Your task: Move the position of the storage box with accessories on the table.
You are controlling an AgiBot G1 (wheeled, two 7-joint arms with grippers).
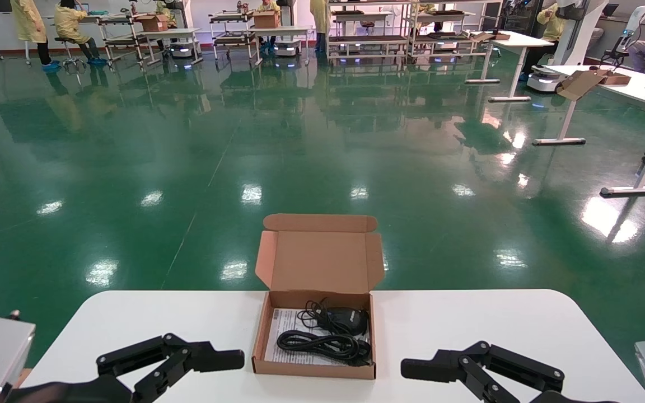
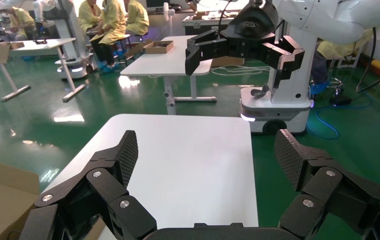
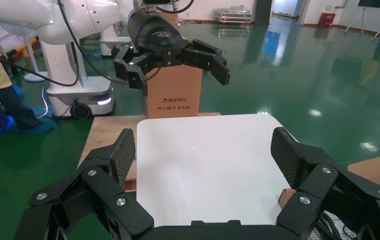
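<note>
Cardboard storage box (image 1: 314, 336) sits lid-open on the table (image 1: 468, 324) in the head view, holding the accessories (image 1: 328, 333), with the left gripper (image 1: 227, 360) just left of it and the right gripper (image 1: 417, 369) just right. Left wrist view: left fingers (image 2: 122, 155) spread wide around nothing, box corner beside them. Right wrist view: right fingers (image 3: 120, 152) equally wide and empty, box edge (image 3: 378, 170) alongside.

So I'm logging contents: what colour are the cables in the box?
Black, coiled on a white sheet; the cables show best in the head view.
</note>
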